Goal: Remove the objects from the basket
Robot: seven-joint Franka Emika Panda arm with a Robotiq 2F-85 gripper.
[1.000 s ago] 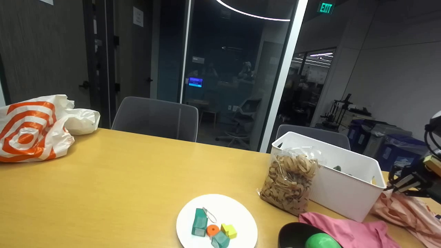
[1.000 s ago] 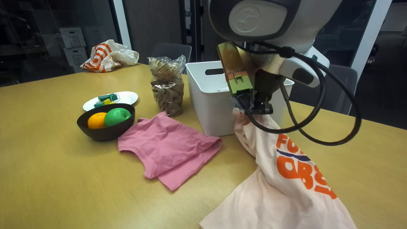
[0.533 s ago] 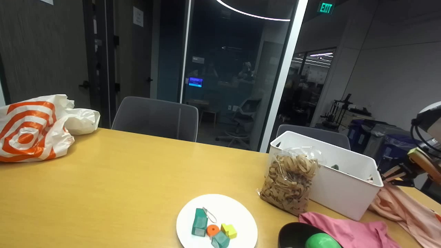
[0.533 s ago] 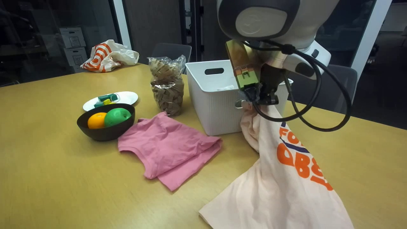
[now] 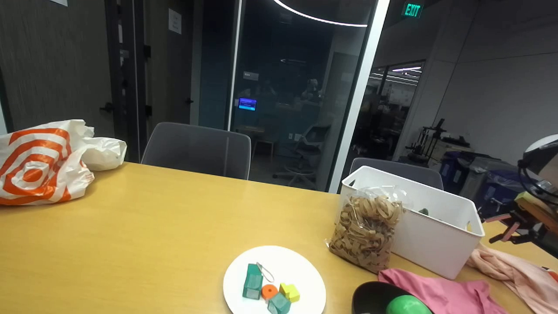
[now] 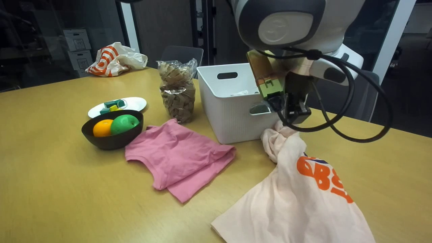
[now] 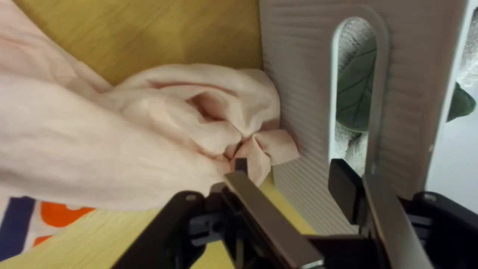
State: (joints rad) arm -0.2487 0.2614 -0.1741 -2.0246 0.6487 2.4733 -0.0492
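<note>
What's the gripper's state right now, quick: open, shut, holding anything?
Gripper: open, holding nothing; the pale pink cloth lies outside its grip.

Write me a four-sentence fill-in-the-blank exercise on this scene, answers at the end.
1. The gripper is not shut but ____.
2. The lettering on the pale peach-pink cloth is ____.
3. Inside the white basket, a leaf shape shows dark ____.
4. The green fruit and the orange fruit share a black ____.
Missing words: open; orange; green; bowl.
</note>
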